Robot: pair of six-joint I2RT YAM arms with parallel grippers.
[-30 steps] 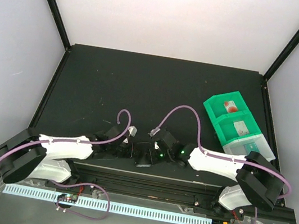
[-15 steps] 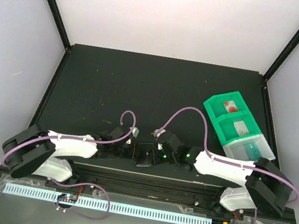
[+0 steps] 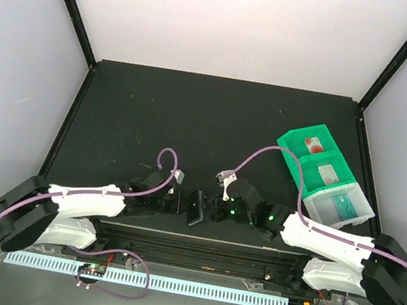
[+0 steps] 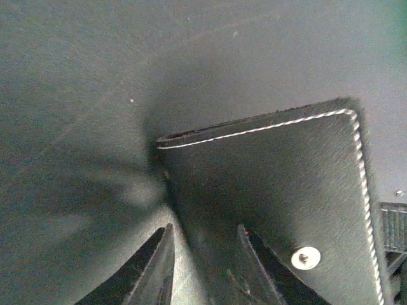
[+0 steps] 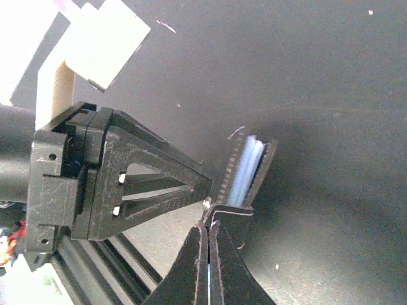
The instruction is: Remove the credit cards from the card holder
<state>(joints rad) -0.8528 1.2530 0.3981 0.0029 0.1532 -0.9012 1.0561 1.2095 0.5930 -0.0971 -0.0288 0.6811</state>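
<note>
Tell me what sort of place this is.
Probably a robot lab test cell: a black table walled by white panels, a left arm and right arm bolted at its near edge, and a green tray.

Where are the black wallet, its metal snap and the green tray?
card holder [image 4: 273,190]: left wrist view, middle of its black outer face.
snap stud [image 4: 306,257]: left wrist view, its silver centre.
green tray [image 3: 294,165]: top external view, its green left side.
</note>
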